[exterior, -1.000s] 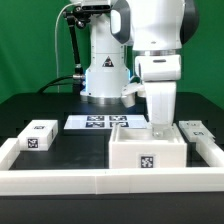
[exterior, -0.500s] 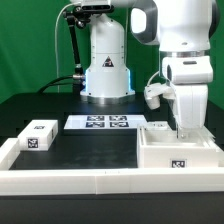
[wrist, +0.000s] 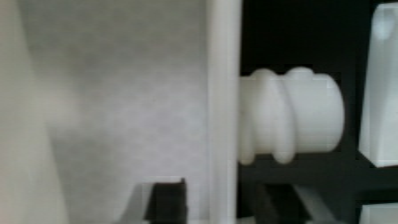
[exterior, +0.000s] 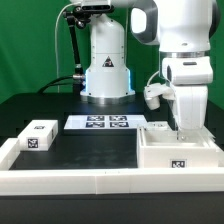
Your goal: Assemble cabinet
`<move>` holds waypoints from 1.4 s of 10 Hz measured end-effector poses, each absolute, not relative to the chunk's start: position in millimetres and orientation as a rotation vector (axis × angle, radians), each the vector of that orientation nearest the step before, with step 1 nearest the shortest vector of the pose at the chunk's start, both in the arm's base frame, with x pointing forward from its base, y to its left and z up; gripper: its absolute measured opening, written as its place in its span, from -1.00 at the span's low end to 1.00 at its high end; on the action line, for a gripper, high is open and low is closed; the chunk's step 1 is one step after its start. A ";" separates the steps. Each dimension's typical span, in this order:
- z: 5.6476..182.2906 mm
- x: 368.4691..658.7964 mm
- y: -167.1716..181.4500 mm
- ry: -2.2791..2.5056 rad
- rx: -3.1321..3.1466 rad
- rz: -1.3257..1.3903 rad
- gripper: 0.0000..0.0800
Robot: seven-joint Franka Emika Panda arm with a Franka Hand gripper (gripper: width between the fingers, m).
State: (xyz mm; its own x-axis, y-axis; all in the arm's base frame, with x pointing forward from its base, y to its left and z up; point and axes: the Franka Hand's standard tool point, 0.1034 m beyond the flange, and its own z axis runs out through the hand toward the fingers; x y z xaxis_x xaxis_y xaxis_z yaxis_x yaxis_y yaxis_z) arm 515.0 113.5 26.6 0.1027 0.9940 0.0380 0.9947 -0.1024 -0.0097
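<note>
The cabinet [exterior: 180, 152], a large white box with a small tag on its front, stands at the front on the exterior view's right, against the white rail. My gripper [exterior: 186, 130] reaches down from above onto its top rear edge. In the wrist view the two black fingers [wrist: 166, 200] straddle a thin white wall [wrist: 222, 90] of the cabinet, one on each side, and are opening. My gripper [wrist: 217, 203] is letting go of that wall. A white ribbed knob-like part [wrist: 294, 115] shows beside the wall.
A small white block with a tag [exterior: 40, 135] lies at the exterior view's left. The marker board [exterior: 105, 123] lies in front of the robot base. A long white border rail [exterior: 90, 181] runs along the front. A small white part [exterior: 157, 126] sits behind the cabinet.
From one second ago to half a second ago the arm and the cabinet shifted to the exterior view's right and the cabinet's pose changed. Nothing has moved since.
</note>
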 end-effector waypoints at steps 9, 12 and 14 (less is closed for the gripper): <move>44.1 509.0 114.2 -2.095 -2.311 -0.029 0.99; 89.1 483.6 132.4 -2.092 -2.353 -0.041 0.99; 78.4 485.4 127.1 -2.072 -2.354 -0.028 0.99</move>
